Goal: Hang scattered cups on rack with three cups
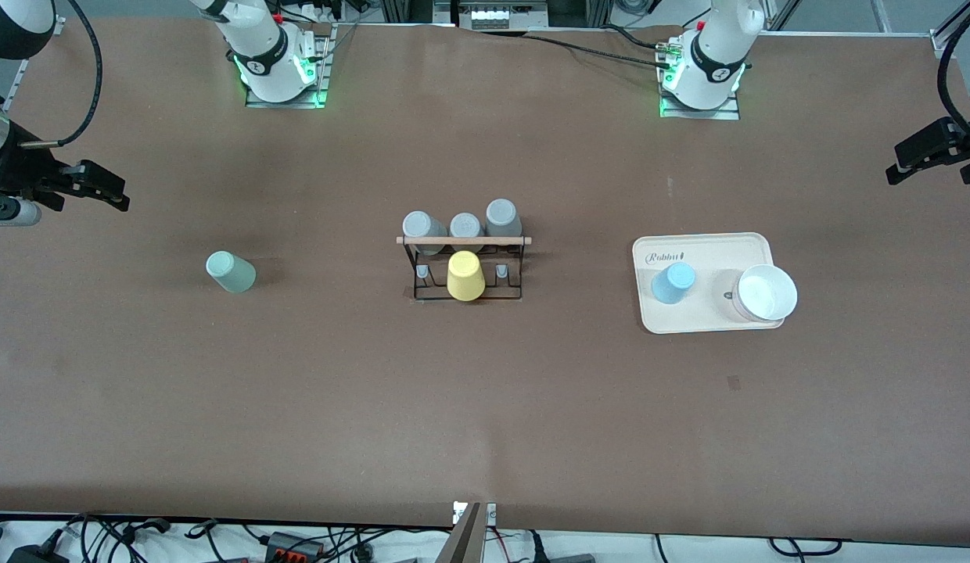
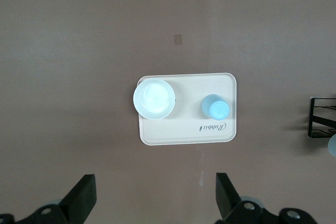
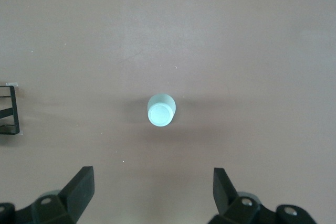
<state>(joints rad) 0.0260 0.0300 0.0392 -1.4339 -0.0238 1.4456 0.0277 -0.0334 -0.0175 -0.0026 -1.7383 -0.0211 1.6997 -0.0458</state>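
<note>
Cups to hang: only the yellow one of the scattered cups is on the rack yet; the other two stand upside down on their rims, so part of the job seems left to do.
Table: brown, carrying everything.
Tray: cream, toward the left arm's end, holding the blue cup and a white bowl.
Rack: black wire, wooden rod on top, mid-table; three grey cups and a yellow cup sit on it.
Mint cup: alone on the table toward the right arm's end, well apart from the rack.
Blue cup: on the tray beside the bowl.
Left gripper: high over the tray, fingers wide apart, empty.
Right gripper: high over the mint cup, fingers wide apart, empty.
Hard to see: free pegs are small; both arms run off the front view's edges.
</note>
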